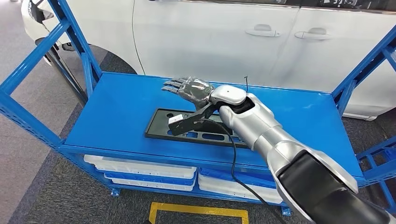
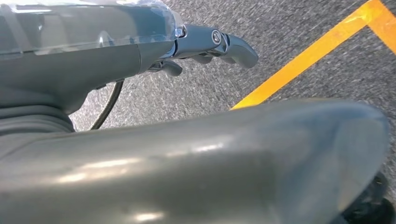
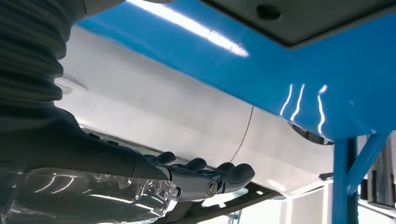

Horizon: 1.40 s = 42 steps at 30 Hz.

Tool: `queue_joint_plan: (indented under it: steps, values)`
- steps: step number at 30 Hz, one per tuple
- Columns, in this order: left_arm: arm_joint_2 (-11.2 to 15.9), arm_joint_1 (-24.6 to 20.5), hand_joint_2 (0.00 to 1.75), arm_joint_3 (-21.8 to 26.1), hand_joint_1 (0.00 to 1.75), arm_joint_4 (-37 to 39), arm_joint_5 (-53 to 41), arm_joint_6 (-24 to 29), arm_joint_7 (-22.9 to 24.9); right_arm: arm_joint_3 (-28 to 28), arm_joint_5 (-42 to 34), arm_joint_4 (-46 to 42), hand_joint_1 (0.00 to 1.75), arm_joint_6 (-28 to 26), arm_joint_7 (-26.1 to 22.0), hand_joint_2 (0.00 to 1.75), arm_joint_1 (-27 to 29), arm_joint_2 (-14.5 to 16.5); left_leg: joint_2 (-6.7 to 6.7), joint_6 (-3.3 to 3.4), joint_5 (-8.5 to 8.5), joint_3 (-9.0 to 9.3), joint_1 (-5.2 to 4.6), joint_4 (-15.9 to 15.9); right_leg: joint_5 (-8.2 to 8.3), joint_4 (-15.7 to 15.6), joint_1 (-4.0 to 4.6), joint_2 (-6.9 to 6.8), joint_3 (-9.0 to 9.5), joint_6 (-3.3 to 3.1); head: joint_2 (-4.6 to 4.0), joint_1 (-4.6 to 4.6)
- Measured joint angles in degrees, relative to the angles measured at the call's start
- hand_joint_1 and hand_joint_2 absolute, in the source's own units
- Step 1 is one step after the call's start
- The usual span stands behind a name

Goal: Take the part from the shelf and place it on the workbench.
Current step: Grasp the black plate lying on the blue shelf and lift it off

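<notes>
The part (image 1: pixel 161 124) is a flat black rectangular panel with several cutouts, lying on the top deck of the blue shelf (image 1: pixel 116 107) near its front edge. My right hand (image 1: pixel 189 88) hovers just beyond the panel's far edge, fingers stretched out and apart, holding nothing. My silver right forearm crosses over the panel's right end and hides part of it. The right wrist view shows the same hand (image 3: pixel 205 179) empty, with the panel (image 3: pixel 299 18) and the blue deck (image 3: pixel 280 65) beside it. My left hand (image 2: pixel 212 44) hangs over the grey floor with nothing in its fingers.
A white car (image 1: pixel 224 32) stands close behind the shelf. Blue uprights and braces (image 1: pixel 79 46) rise at both ends of the deck. White trays (image 1: pixel 144 168) sit on the lower level. Yellow tape (image 1: pixel 198 210) marks the floor in front.
</notes>
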Motion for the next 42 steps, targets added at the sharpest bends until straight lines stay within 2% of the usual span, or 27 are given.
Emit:
queue_joint_plan:
  steps: [1, 2, 3, 5, 7, 10, 12, 14, 15, 16, 17, 19, 20, 21, 24, 26, 27, 29, 30, 31, 32, 34, 36, 38, 40, 41, 42]
  values:
    - [0.09, 0.14, 0.00, 0.02, 0.00, 0.00, 0.17, 0.00, -0.24, 0.21, -0.83, -1.38, 0.00, 0.96, 0.30, 1.75, -0.73, -0.84, -0.05, 0.06, -0.05, 0.04, -0.07, 0.05, 0.93, -0.33, 0.02, 0.00, 0.00, -0.13, 0.00, 0.00]
    - [0.14, 0.23, 0.00, 0.03, 0.00, 0.01, 0.33, 0.00, -0.52, 0.48, -1.68, -3.04, 0.00, 1.73, 0.66, 1.75, -1.59, -1.77, -0.12, 0.09, -0.10, 0.11, -0.17, 0.09, 2.88, -3.23, 0.10, 0.00, 1.23, -0.41, 0.00, 0.00]
    - [0.16, 0.29, 0.00, 0.04, 0.00, 0.01, 0.46, 0.00, -0.83, 0.79, -2.48, -4.90, 0.00, 2.24, 1.06, 1.75, -2.53, -2.75, -0.18, 0.08, -0.16, 0.17, -0.26, 0.11, 5.20, -7.54, 0.24, -0.01, 3.19, -0.85, 0.00, 0.00]
    - [0.13, 0.35, 0.00, 0.06, 0.00, 0.03, 0.62, 0.06, -1.32, 1.49, -3.73, -8.97, 0.00, 2.60, 1.83, 1.75, -4.19, -4.84, -0.21, -0.16, -0.32, 0.18, -0.56, 0.18, 8.00, -14.99, 0.68, -0.16, 6.55, -1.63, 0.00, 0.00]
    - [0.08, 0.36, 0.00, 0.07, 0.00, 0.05, 0.85, 0.22, -1.59, 2.22, -4.40, -12.68, 0.00, 2.42, 2.30, 1.75, -4.80, -6.85, -0.14, -0.60, -0.44, 0.18, -0.62, 0.13, 8.21, -17.18, 1.03, -0.29, 7.49, -1.95, 0.00, 0.00]
    - [0.06, 0.36, 0.00, 0.09, 0.00, 0.05, 1.42, 0.57, -1.80, 3.24, -4.69, -17.43, 0.00, 2.12, 2.66, 1.75, -4.81, -9.59, -0.07, -1.38, -1.25, 0.03, -0.63, 0.85, 8.56, -18.03, 0.57, -0.38, 7.98, -2.51, 0.00, 0.01]
    - [0.06, 0.43, 0.00, 0.21, 0.00, 0.05, 1.88, 0.82, -2.04, 3.92, -4.73, -20.30, 0.00, 2.29, 3.07, 1.75, -4.75, -11.17, -0.02, -1.78, -4.16, -2.01, -0.52, 5.66, 8.74, -18.49, 0.25, -0.48, 8.31, -2.85, 0.00, 0.01]
    - [0.07, 0.44, 0.00, 0.42, 0.00, 0.05, 2.38, 0.95, -2.25, 4.85, -4.73, -23.49, 0.00, 2.65, 3.95, 1.75, -4.06, -13.02, -0.01, -2.13, -7.60, -5.61, -0.32, 13.41, 8.69, -18.47, 0.24, -0.47, 8.34, -2.97, 0.00, 0.00]
    - [0.08, 0.46, 0.00, 0.51, 0.00, 0.05, 2.60, 0.98, -2.31, 5.30, -4.71, -25.11, 0.00, 2.70, 4.58, 1.75, -3.40, -14.06, 0.00, -2.27, -8.22, -6.90, -0.23, 15.95, 8.65, -18.42, 0.24, -0.44, 8.36, -2.95, 0.00, 0.00]
    - [0.10, 0.49, 0.00, 0.59, 0.00, 0.05, 2.76, 1.00, -2.31, 5.67, -4.54, -26.87, 0.00, 2.36, 5.43, 1.75, -2.55, -15.33, 0.00, -2.35, -7.66, -7.18, -0.16, 16.31, 8.57, -18.34, 0.22, -0.43, 8.39, -2.87, 0.00, 0.00]
    - [0.13, 0.52, 0.00, 0.68, 0.00, 0.05, 2.89, 1.01, -2.31, 5.92, -4.19, -28.58, 0.00, 1.63, 6.36, 1.75, -1.58, -16.66, 0.01, -2.38, -6.04, -6.28, -0.08, 14.24, 8.46, -18.23, 0.18, -0.42, 8.43, -2.72, 0.00, 0.00]
    - [0.17, 0.58, 0.00, 0.90, 0.00, 0.05, 3.16, 1.02, -2.28, 6.16, -2.60, -32.20, 0.00, -1.87, 8.27, 1.75, 1.00, -19.79, -0.01, -2.33, -2.22, -2.27, 0.05, 6.14, 8.10, -17.90, 0.21, -0.43, 8.53, -2.21, 0.00, 0.00]
    - [0.17, 0.63, 0.00, 1.02, 0.00, 0.05, 3.30, 1.04, -2.25, 6.08, -1.46, -33.94, 0.00, -4.43, 9.06, 1.75, 2.83, -21.49, -0.08, -2.10, -1.15, -0.64, 0.05, 2.88, 7.95, -17.75, 0.32, -0.44, 8.55, -1.92, 0.00, 0.01]
    - [0.17, 0.73, 0.00, 1.13, 0.00, 0.05, 3.42, 1.07, -2.21, 5.87, -0.09, -35.67, 0.00, -7.23, 9.74, 1.75, 5.02, -23.20, -0.16, -1.82, -0.76, 0.33, 0.02, 0.96, 7.87, -17.66, 0.43, -0.47, 8.55, -1.62, 0.00, 0.02]
    - [0.16, 1.11, 0.00, 1.41, 0.00, 0.05, 3.68, 1.16, -2.08, 4.06, 5.54, -40.37, 0.00, -14.06, 11.93, 1.75, 13.04, -27.20, -0.29, -0.62, -0.75, 0.64, -0.14, 0.23, 7.86, -17.76, 0.39, -0.51, 8.66, -0.63, 0.00, 0.01]
    - [0.14, 1.16, 0.00, 1.48, 0.00, 0.05, 3.86, 1.17, -1.95, 1.55, 9.41, -43.41, 0.00, -16.35, 13.28, 1.75, 18.67, -28.80, -0.28, 0.08, -0.52, 0.87, -0.03, -0.20, 6.41, -15.87, 0.19, -0.43, 7.85, 0.03, 0.00, 0.02]
    - [0.14, 1.16, 0.00, 1.49, 0.00, 0.05, 3.94, 1.17, -1.86, 0.32, 10.78, -44.70, 0.00, -16.86, 13.72, 1.75, 21.17, -29.28, -0.24, 0.34, -0.44, 0.95, 0.02, -0.37, 4.86, -13.21, 0.09, -0.38, 6.56, 0.31, 0.00, 0.02]
    - [0.13, 1.17, 0.00, 1.51, 0.00, 0.05, 4.05, 1.17, -1.67, -1.77, 12.80, -46.79, 0.00, -17.24, 14.51, 1.75, 25.25, -29.67, -0.13, 0.60, -0.46, 0.92, -0.12, -0.39, 1.53, -5.79, -0.07, -0.34, 2.82, 0.70, 0.00, 0.02]
    - [0.14, 1.17, 0.00, 1.51, 0.00, 0.05, 4.06, 1.17, -1.59, -2.61, 13.51, -47.67, 0.00, -17.33, 14.82, 1.75, 27.43, -29.79, -0.09, 0.66, -0.49, 0.92, -0.18, -0.39, 0.75, -3.01, -0.15, -0.34, 1.41, 0.81, 0.00, 0.02]
    - [0.14, 1.18, 0.00, 1.52, 0.00, 0.05, 4.07, 1.18, -1.50, -3.69, 14.31, -48.81, 0.00, -17.53, 15.14, 1.75, 29.83, -29.91, -0.10, 0.72, -0.53, 0.94, -0.22, -0.37, 1.02, -2.18, -0.21, -0.34, 0.97, 0.84, 0.00, 0.02]
    - [0.13, 1.17, 0.00, 1.52, 0.00, 0.05, 4.07, 1.18, -1.43, -4.76, 15.03, -49.90, 0.00, -17.82, 15.42, 1.75, 32.29, -30.00, -0.17, 0.75, -0.57, 0.96, -0.23, -0.32, 2.25, -3.62, -0.26, -0.35, 1.68, 0.79, 0.00, 0.02]
    - [0.08, 1.18, 0.00, 1.52, 0.00, 0.05, 4.06, 1.18, -1.34, -6.80, 16.40, -51.87, 0.00, -18.55, 15.88, 1.75, 36.19, -30.06, -0.32, 0.64, -0.70, 0.99, -0.27, -0.13, 5.70, -11.13, -0.24, -0.41, 5.43, 0.40, 0.00, 0.02]
    - [-0.03, 1.14, 0.00, 1.52, 0.00, 0.05, 4.04, 1.19, -1.30, -8.45, 17.33, -53.40, 0.00, -19.30, 16.20, 1.75, 38.47, -29.99, -0.33, 0.15, -0.90, 0.97, -0.50, 0.00, 7.46, -16.73, 0.07, -0.45, 8.27, -0.20, 0.00, 0.02]
    - [-0.11, 1.05, 0.00, 1.52, 0.00, 0.05, 4.04, 1.19, -1.29, -9.79, 18.21, -54.78, 0.00, -19.90, 16.27, 1.75, 40.56, -29.93, -0.27, -0.48, -1.02, 1.12, -0.63, -0.16, 7.57, -17.62, 0.41, -0.35, 8.74, -0.80, 0.00, 0.02]
    - [-0.12, 1.00, 0.00, 1.52, 0.00, 0.05, 4.05, 1.22, -1.29, -10.84, 19.74, -55.93, 0.00, -20.30, 16.30, 1.75, 43.00, -29.52, -0.20, -1.11, -1.48, 1.18, -0.61, 0.13, 7.76, -18.01, 0.17, -0.34, 8.96, -1.48, 0.00, 0.02]
    - [-0.12, 0.99, 0.00, 1.52, 0.00, 0.05, 4.11, 1.27, -1.29, -11.34, 20.72, -56.49, 0.00, -20.52, 16.49, 1.75, 44.18, -29.13, -0.17, -1.40, -2.40, 0.78, -0.61, 1.26, 7.86, -18.23, 0.02, -0.38, 9.10, -1.83, 0.00, 0.02]
    - [-0.12, 1.00, 0.00, 1.52, 0.00, 0.05, 4.20, 1.31, -1.29, -11.77, 21.77, -57.05, 0.00, -20.71, 16.82, 1.75, 45.32, -28.62, -0.13, -1.67, -4.05, -0.25, -0.59, 3.76, 7.94, -18.41, -0.12, -0.44, 9.20, -2.14, 0.00, 0.02]
